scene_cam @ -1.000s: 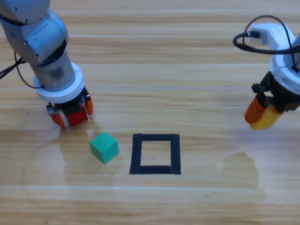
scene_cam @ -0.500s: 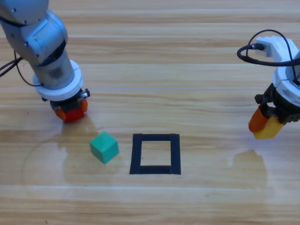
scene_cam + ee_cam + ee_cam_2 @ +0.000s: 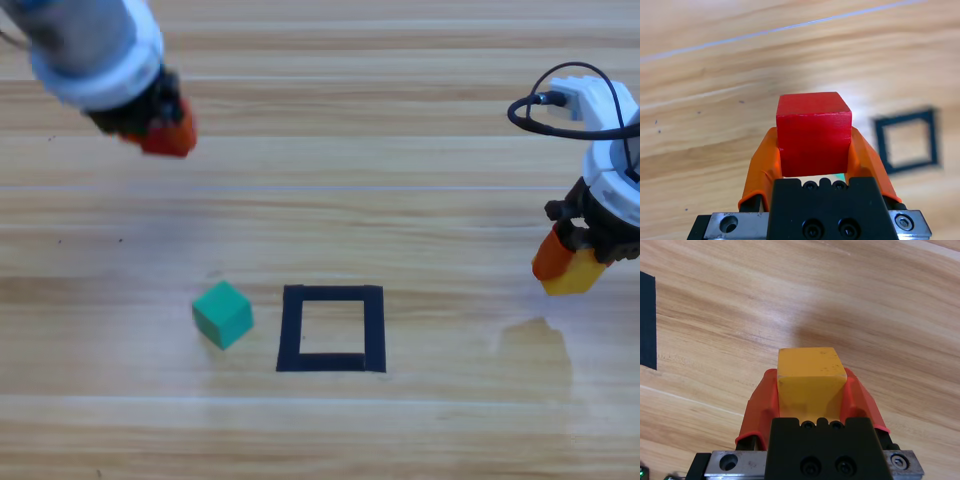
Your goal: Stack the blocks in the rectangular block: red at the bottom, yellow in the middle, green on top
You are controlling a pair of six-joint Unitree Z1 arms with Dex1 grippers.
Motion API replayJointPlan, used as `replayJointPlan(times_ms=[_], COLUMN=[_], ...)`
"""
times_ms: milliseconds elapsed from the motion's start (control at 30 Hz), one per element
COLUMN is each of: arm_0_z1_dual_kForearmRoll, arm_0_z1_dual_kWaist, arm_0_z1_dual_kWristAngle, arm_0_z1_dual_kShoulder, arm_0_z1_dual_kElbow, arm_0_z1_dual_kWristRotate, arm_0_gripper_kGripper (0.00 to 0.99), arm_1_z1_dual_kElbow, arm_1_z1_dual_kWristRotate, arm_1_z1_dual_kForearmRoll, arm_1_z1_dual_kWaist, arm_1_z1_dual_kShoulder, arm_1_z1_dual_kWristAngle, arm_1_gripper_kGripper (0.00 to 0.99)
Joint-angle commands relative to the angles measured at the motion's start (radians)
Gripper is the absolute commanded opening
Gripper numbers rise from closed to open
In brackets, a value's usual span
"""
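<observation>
**Red cube up left, tape square down right**

Red cube [image 3: 813,131] sits clamped in the left gripper [image 3: 160,125], high above the table; the square [image 3: 332,328] lies toward the centre. Right gripper [image 3: 568,268] grips yellow [image 3: 810,377]. Green [image 3: 222,313] rests just left of the square.

Grey arms, orange-jawed black end effectors, black cable [image 3: 545,100]

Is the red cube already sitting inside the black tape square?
No, the red cube is clamped between the left gripper's orange jaws up off the table, and the black tape square holds only bare wood.
</observation>
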Motion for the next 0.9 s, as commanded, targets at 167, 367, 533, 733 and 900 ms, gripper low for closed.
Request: replayJointPlan(times_ms=[167,367,533,733,900], arm_0_z1_dual_kForearmRoll=[0.060,0.253,0.424,0.480,0.483], arm_0_z1_dual_kWaist=[-0.295,-0.373,-0.375,-0.375,-0.375], arm_0_z1_dual_kWristAngle=[-0.087,-0.076,-0.053,-0.022,-0.007], arm_0_z1_dual_kShoulder=[0.015,0.269,0.475,0.507,0.484], arm_0_z1_dual_kElbow=[-0.095,-0.380,-0.637,-0.669,-0.638], arm_0_z1_dual_kWristRotate=[0.106,0.037,-0.132,-0.370,-0.512], arm_0_gripper_kGripper=[0.000,0.000,0.000,0.028,0.029], arm_1_z1_dual_kElbow=[0.032,0.030,0.021,0.020,0.021], arm_1_z1_dual_kWristRotate=[0.012,0.012,0.012,0.012,0.012], arm_1_z1_dual_kForearmRoll=[-0.016,-0.016,-0.019,-0.029,-0.038], arm_1_z1_dual_kWaist=[-0.024,-0.024,-0.024,-0.024,-0.023], arm_1_z1_dual_kShoulder=[-0.056,-0.039,-0.025,-0.002,0.004], arm_1_z1_dual_kWristAngle=[-0.015,-0.014,-0.008,-0.005,0.000], arm_1_gripper_kGripper=[0.000,0.000,0.000,0.000,0.000])
